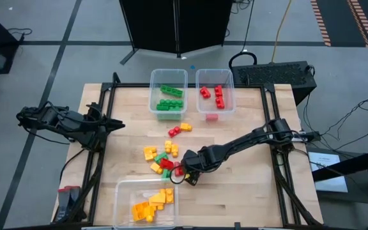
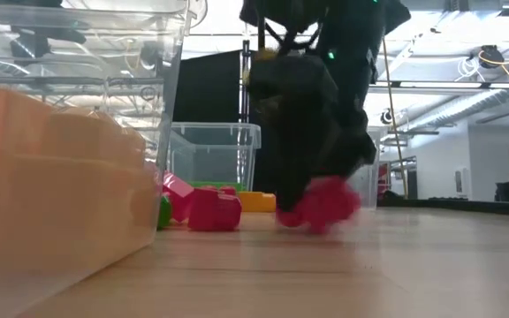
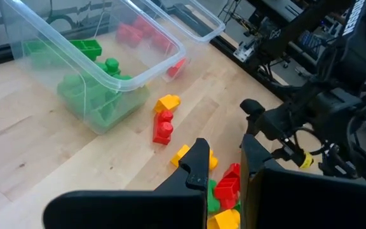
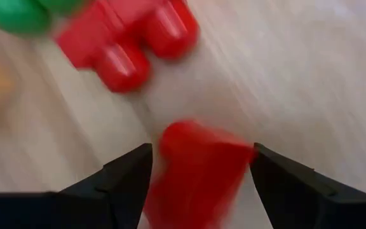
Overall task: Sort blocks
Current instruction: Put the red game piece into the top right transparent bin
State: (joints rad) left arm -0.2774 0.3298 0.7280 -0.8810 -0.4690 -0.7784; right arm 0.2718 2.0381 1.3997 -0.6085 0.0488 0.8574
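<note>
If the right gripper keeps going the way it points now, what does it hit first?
Probably the red block already sitting between its open fingers. The right gripper points down at the table, so the wooden tabletop lies just behind that block. Depth is unclear.

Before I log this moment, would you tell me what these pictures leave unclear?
- Grip: the red block between the right hand's fingers is smeared in the right wrist view; contact with either finger is unclear.
- Lift: in the low view the same block is blurred, so whether it has left the table is unclear.
- Yellow tub: it fills the low view's left, hiding blocks behind it.
- Left hand: parked at the table's left edge.
</note>
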